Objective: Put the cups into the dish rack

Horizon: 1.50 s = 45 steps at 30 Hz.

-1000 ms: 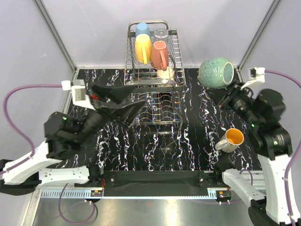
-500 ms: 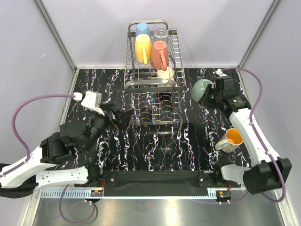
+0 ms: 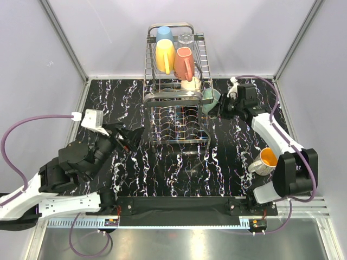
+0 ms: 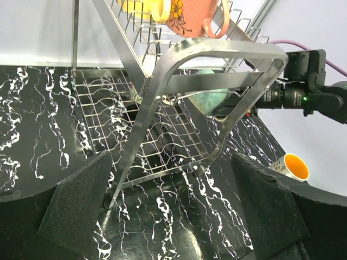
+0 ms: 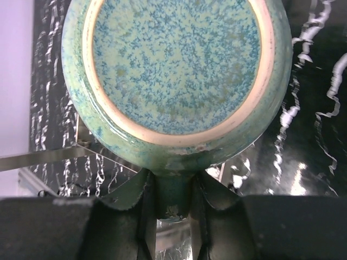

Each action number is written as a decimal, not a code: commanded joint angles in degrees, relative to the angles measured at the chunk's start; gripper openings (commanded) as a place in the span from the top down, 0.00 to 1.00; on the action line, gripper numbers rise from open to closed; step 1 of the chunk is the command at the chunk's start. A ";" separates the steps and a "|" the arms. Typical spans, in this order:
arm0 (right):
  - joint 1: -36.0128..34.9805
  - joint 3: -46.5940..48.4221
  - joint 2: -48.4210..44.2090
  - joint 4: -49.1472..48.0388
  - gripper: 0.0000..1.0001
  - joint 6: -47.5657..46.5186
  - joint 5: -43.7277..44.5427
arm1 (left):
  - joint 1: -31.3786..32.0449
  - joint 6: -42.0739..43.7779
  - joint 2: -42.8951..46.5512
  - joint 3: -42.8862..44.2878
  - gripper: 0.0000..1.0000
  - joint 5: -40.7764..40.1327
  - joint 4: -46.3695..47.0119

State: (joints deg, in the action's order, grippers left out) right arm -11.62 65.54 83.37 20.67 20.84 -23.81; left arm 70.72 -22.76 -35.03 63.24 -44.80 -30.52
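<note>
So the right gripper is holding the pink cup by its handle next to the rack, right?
No: the right gripper holds the teal-green cup, not a pink one, by its handle next to the dish rack. The right wrist view shows it.

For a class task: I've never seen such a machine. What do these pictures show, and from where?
Two robot arms stand at the near edge of a black marbled table. One picture looks down from above; the others come from a camera on each wrist. A chrome dish rack at the back holds several cups. An orange-lined mug rests on the table. The right gripper holds a teal-green cup by its handle next to the rack; the left gripper is open and empty.
</note>
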 commanded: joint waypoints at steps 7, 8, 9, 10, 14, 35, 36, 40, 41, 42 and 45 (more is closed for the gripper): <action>-0.42 1.00 1.88 -13.10 1.00 0.43 -10.81 | 0.12 -2.37 -0.22 -0.23 0.01 -0.38 0.99; -0.60 0.39 2.05 -13.37 1.00 0.52 -11.25 | 0.30 -2.46 -0.13 -0.31 0.01 -0.38 1.08; -0.86 0.12 2.23 -13.46 1.00 0.43 -11.34 | 0.21 -2.63 -0.30 -0.40 0.01 -0.38 1.34; -1.30 -0.14 2.49 -13.72 1.00 -0.01 -11.08 | 0.21 -2.64 -0.57 -0.40 0.01 -0.12 1.52; -3.85 0.29 4.34 -12.14 1.00 -2.20 -7.92 | 0.21 -2.81 -2.06 0.21 0.01 0.76 1.70; -10.61 5.92 12.25 -6.78 0.92 -8.79 8.06 | 0.21 -4.13 -2.77 1.44 0.01 1.99 0.47; -10.97 6.18 12.43 -6.52 0.88 -9.06 8.78 | 0.21 -4.22 -2.68 1.44 0.01 2.08 0.46; -11.85 6.97 13.39 -5.46 0.75 -9.24 9.66 | 0.30 -4.48 -2.15 1.36 0.01 2.17 0.20; -12.02 6.97 13.39 -5.29 0.73 -9.15 10.01 | 0.21 -4.48 -1.98 1.18 0.01 2.17 0.11; -12.20 6.88 13.48 -5.11 0.71 -9.24 10.10 | 0.21 -4.66 -1.89 1.09 0.01 2.08 0.11; -12.38 6.45 13.22 -4.93 0.61 -9.24 10.54 | 0.21 -5.01 -1.45 1.01 0.01 2.17 -0.24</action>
State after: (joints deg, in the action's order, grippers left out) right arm -23.27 68.97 97.54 18.90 12.71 -14.52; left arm 70.72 -26.92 -37.41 63.16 -43.07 -31.33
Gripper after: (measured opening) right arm 0.376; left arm 0.988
